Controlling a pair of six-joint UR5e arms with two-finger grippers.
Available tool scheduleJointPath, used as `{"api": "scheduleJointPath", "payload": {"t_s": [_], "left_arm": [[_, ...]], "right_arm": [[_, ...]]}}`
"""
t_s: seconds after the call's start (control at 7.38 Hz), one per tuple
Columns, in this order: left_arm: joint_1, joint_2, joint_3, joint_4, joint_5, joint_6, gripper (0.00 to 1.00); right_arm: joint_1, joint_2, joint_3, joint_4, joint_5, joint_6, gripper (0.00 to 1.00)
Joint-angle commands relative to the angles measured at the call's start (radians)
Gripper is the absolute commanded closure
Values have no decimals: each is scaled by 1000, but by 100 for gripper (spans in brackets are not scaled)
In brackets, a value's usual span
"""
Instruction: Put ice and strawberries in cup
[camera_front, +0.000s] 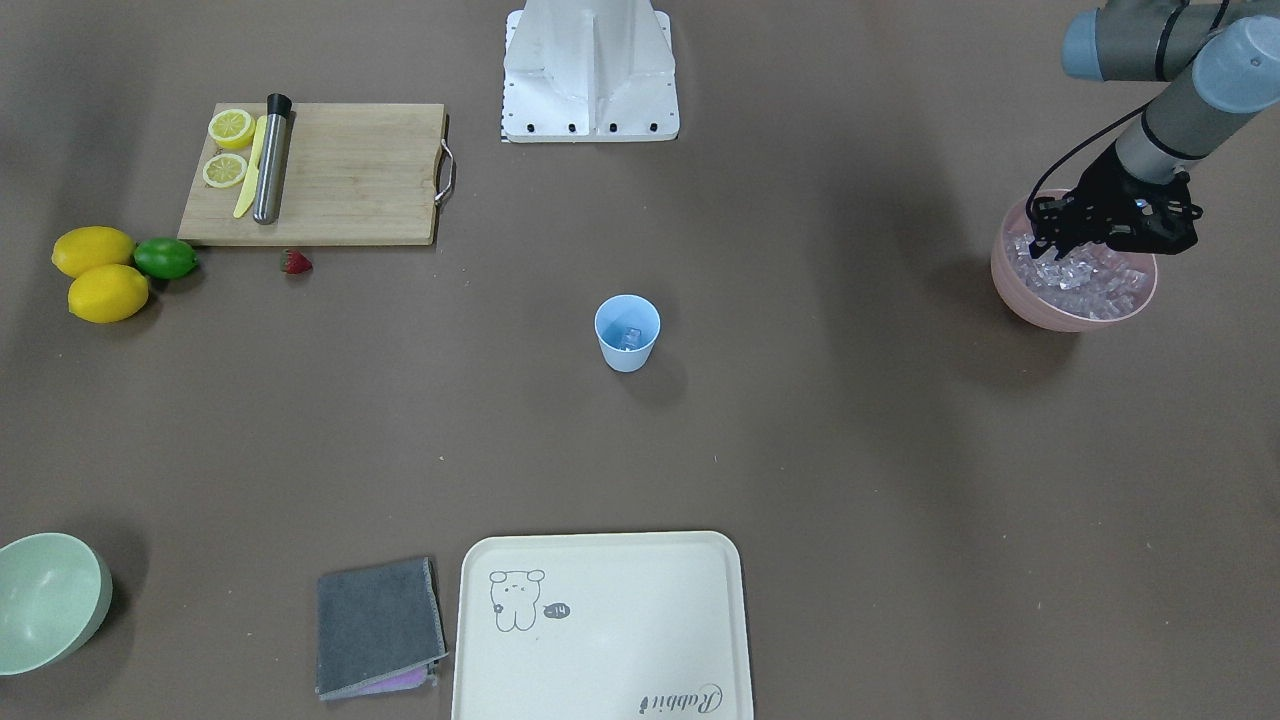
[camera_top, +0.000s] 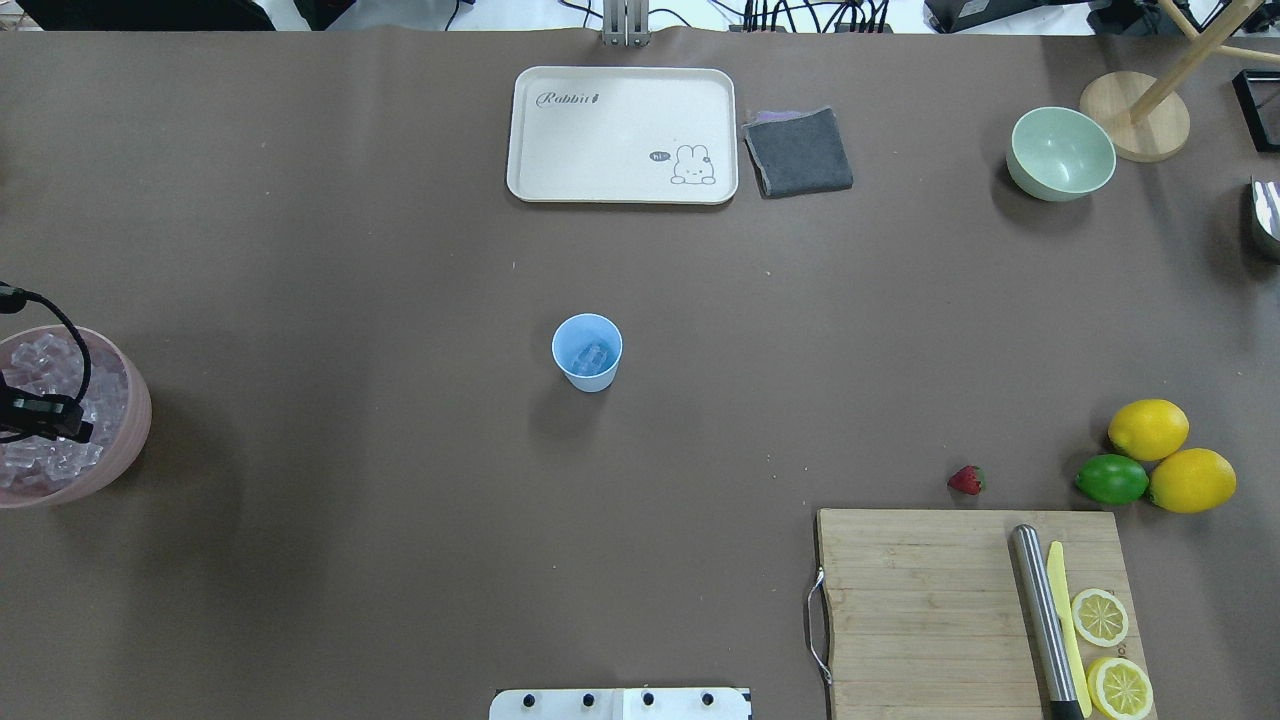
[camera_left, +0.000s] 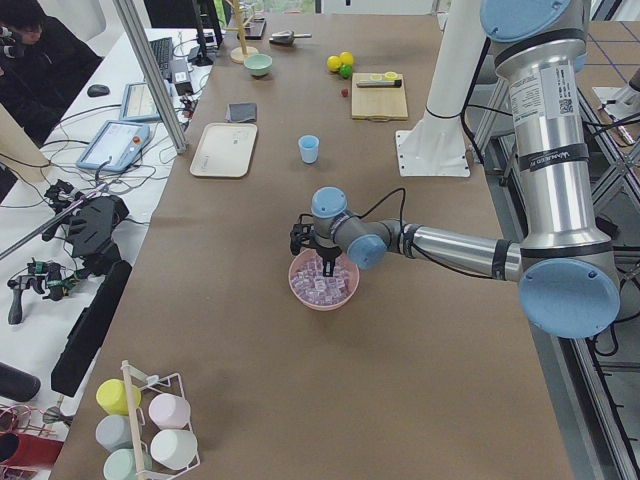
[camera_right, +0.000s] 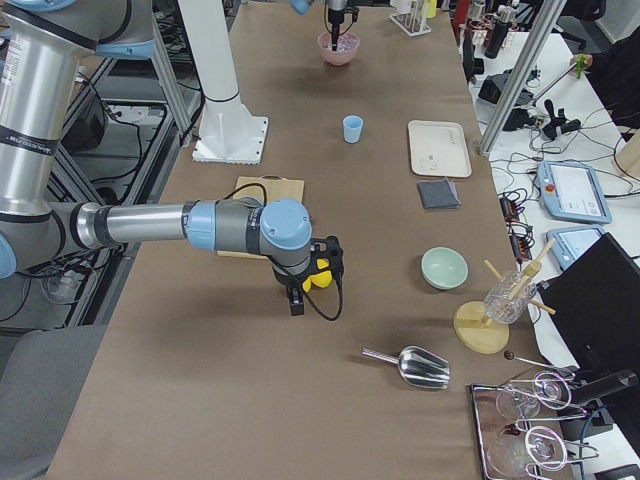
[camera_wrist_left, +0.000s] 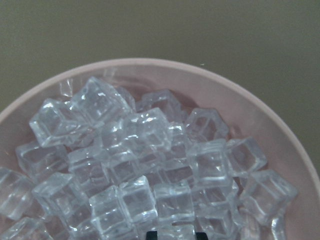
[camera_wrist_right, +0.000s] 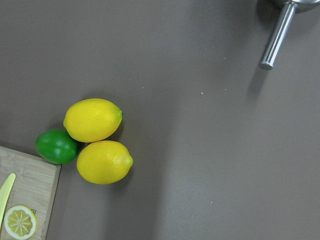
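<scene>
The pale blue cup (camera_front: 627, 333) stands upright mid-table with ice cubes in it (camera_top: 592, 354). The pink bowl (camera_front: 1008, 285) at my left end is full of ice (camera_wrist_left: 135, 150). My left gripper (camera_front: 1045, 240) is lowered into that bowl. In the left wrist view its fingertips (camera_wrist_left: 150, 235) stand one cube's width apart with a cube between them. The strawberry (camera_front: 296, 263) lies on the table beside the cutting board. My right gripper (camera_right: 297, 305) hovers near the lemons. It shows only in the exterior right view, so I cannot tell whether it is open.
The cutting board (camera_front: 340, 175) carries lemon slices, a steel muddler and a yellow knife. Two lemons (camera_wrist_right: 92, 120) and a lime (camera_wrist_right: 56, 146) lie beside it. A cream tray (camera_front: 600, 625), grey cloth (camera_front: 378, 625), mint bowl (camera_front: 45, 600) and metal scoop (camera_right: 420, 367) are farther off.
</scene>
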Motion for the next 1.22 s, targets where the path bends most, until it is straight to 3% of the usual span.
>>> {"api": "scheduleJointPath", "payload": {"t_s": [0.0, 0.27, 0.54, 0.81, 1.08], "left_arm": [[-104, 23, -34, 17, -94, 115, 100], [-133, -50, -135, 239, -93, 150, 100], [-131, -332, -137, 494, -71, 99, 100], [13, -557, -62, 526, -42, -120, 100], [125, -757, 60, 540, 57, -236, 100]], "right_arm": [[0, 0, 0, -2, 1, 0, 0], [0, 3, 2, 0, 3, 0, 0], [0, 29, 5, 0, -2, 6, 0], [-2, 66, 4, -2, -3, 20, 0], [-33, 130, -3, -2, -13, 78, 0]]}}
